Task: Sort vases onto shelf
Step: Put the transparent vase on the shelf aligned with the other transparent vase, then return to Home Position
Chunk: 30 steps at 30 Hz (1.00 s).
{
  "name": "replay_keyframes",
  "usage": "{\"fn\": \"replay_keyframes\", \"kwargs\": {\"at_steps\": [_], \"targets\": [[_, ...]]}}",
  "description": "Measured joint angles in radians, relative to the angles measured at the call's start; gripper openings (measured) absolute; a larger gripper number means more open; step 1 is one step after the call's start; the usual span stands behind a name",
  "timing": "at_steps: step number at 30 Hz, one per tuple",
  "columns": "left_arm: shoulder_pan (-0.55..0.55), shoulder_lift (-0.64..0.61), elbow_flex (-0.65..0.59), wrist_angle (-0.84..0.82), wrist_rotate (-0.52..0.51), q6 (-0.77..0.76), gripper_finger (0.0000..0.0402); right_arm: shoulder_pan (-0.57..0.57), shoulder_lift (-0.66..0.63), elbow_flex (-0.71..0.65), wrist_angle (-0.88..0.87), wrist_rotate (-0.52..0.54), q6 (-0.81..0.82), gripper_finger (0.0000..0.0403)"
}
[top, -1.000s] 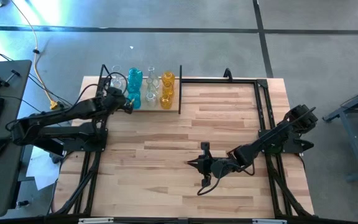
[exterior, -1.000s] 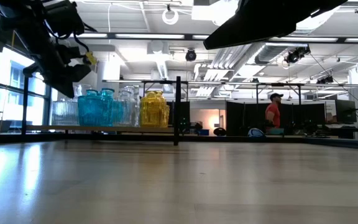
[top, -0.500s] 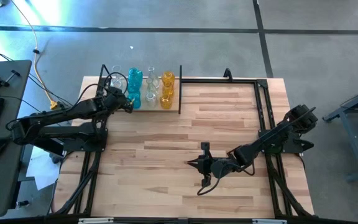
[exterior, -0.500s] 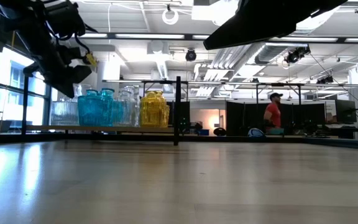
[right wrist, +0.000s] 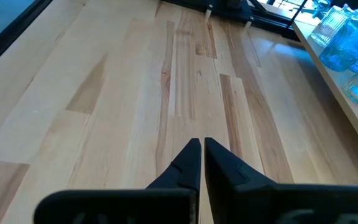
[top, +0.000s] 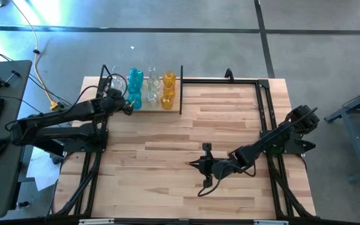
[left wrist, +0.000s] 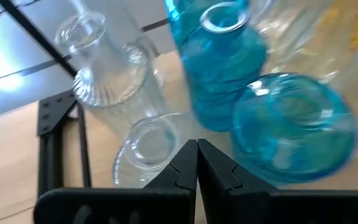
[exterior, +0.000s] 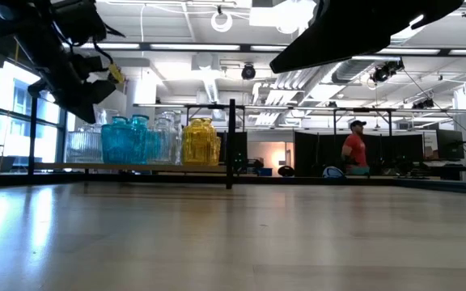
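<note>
Several to guard here: small translucent glass vases, bulbous with narrow necks, in teal-blue (top: 135,87), clear (top: 150,89) and amber-yellow (top: 168,89). Packed close together on the small light-wood shelf with thin black frame (exterior: 136,167), at 11 o'clock on the pale plank bench (top: 186,137).

Left jaws closed on nothing, hovering at the shelf's 9 o'clock end, just beside a ribbed clear vase (left wrist: 101,81) and above another clear vase's open mouth (left wrist: 148,146). Right jaws shut and empty too, well above bare bench near 6 o'clock.

Main risk, judging from the crowding: clipping a neck on any sideways move of the left arm (top: 61,119), tipping one slick, narrow-necked vase into its neighbours or off the plank's edge. Hard, smooth, brittle glass, ribbed in places; rounded bodies likely to roll and chip once down.
</note>
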<state>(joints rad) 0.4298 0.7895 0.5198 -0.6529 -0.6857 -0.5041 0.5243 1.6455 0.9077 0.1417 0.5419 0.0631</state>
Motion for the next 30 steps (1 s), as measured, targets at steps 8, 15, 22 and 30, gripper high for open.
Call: {"fn": "replay_keyframes", "kwargs": {"at_steps": [8, 15, 22, 30], "targets": [[-0.177, -0.121, 0.0, 0.009, -0.029, -0.053, 0.0, 0.004, 0.0, 0.0, -0.001, -0.005, -0.025, 0.0002], [-0.467, -0.149, 0.0, 0.159, -0.148, 0.022, 0.0, -0.017, -0.002, -0.09, 0.147, -0.044, -0.079, 0.0002], [-0.688, -0.126, -0.032, 0.414, -0.178, 0.168, 0.0, -0.035, -0.157, -0.295, 0.305, -0.044, -0.066, 0.0002], [-0.744, -0.126, -0.237, 0.905, 0.129, 0.411, 0.0, -0.037, -0.419, -0.484, 0.333, -0.062, -0.043, 0.0002]]}}
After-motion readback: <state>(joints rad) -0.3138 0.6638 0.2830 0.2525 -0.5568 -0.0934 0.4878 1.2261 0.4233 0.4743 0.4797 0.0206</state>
